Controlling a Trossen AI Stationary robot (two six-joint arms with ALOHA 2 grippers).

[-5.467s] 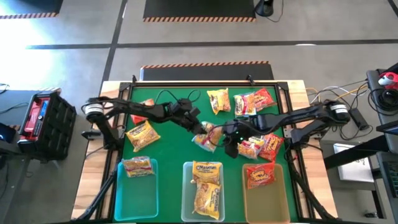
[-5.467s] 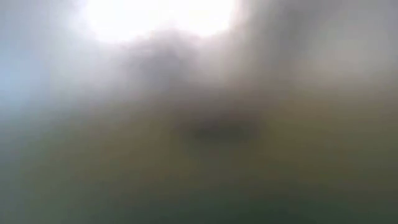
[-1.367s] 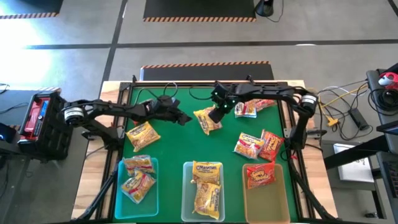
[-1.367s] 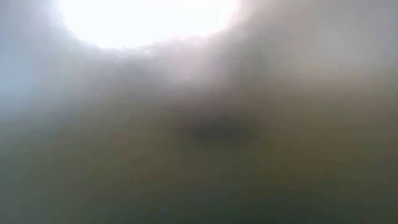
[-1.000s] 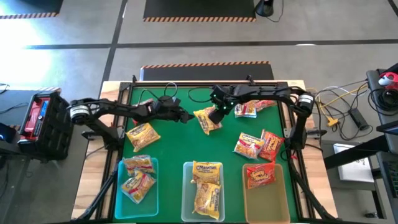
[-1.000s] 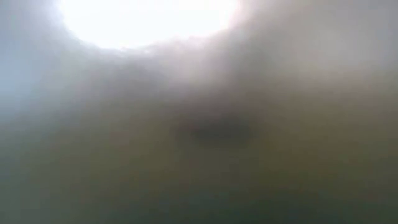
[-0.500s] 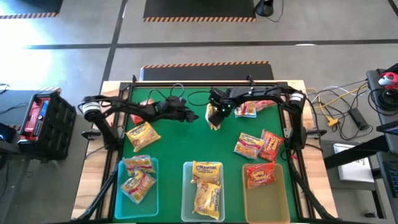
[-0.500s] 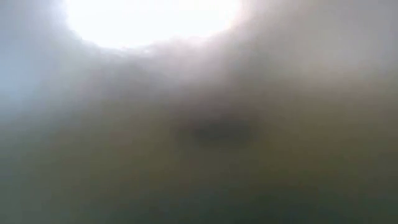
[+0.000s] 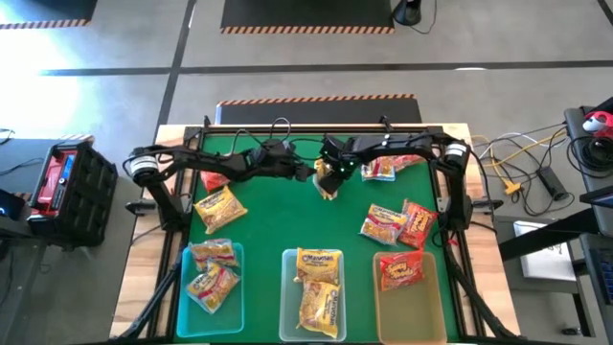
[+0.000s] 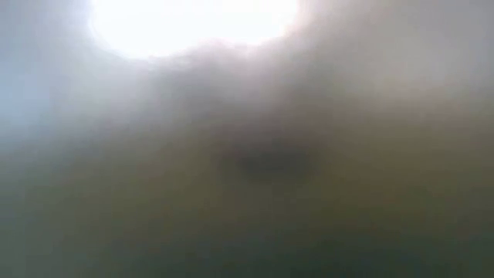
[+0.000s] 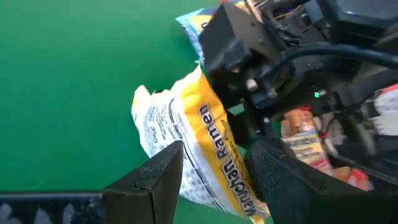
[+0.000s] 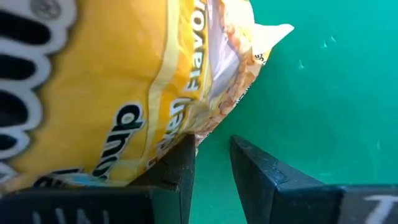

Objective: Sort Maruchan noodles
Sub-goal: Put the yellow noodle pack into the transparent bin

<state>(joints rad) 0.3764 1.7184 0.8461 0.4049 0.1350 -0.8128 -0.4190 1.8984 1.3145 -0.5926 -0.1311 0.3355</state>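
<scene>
Right claw (image 9: 330, 175) is clamped on the yellow packet (image 9: 329, 182) by its edge, down at the desk (image 9: 278, 211); left claw (image 9: 303, 172), fingers apart, straddles its other end — it's light, crinkly, slick film over brittle noodles, so pinch the seam, don't squeeze.

pkt (image 9: 329, 185) btwn grippers, table rear-ctr | bins (image 9: 313, 322) front edge

Some legible print – "Ramen" plus part of "Maruchan" – runs along the yellow noodle pkt (image 11: 205, 155).
</scene>
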